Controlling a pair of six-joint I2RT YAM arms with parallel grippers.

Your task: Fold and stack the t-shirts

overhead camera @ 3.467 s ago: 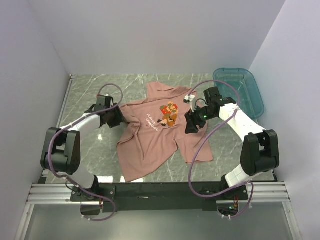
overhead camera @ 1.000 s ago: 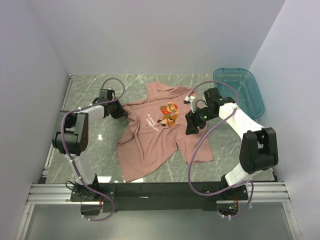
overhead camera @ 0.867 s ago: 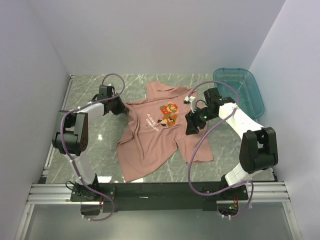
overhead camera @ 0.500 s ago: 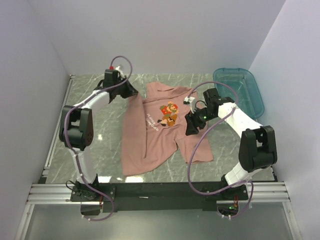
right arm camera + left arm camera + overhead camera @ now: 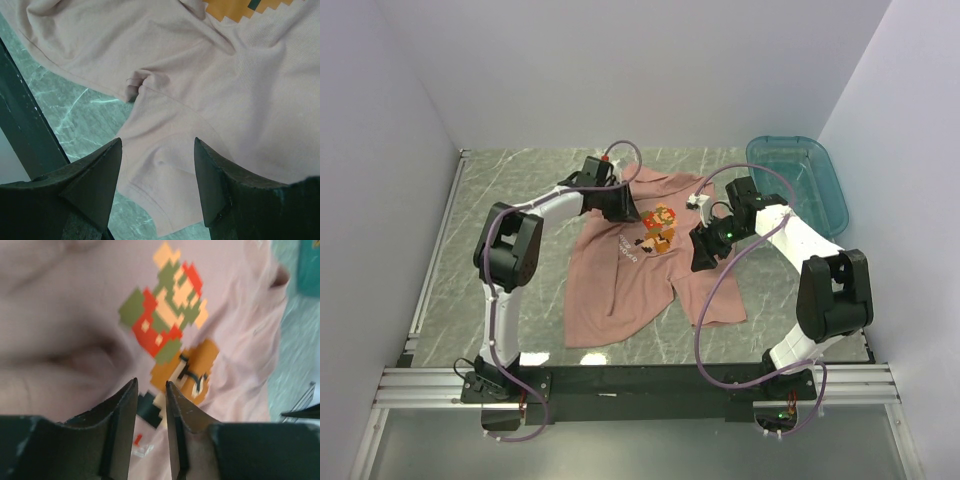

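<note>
Only up close — left pincer (image 5: pixel 150 382) narrow and empty over the t-shirt (image 5: pixel 65 300), right pincer (image 5: pixel 157 140) wide above its edge.

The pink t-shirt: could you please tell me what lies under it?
The t-shirt lies on the green marble table, visible all around it. Anything beneath the cloth is hidden.

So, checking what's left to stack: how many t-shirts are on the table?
1. The salmon-pink cloth t-shirt with a pixel print lies rumpled in the middle of the marble table; another could hide beneath it.
</note>
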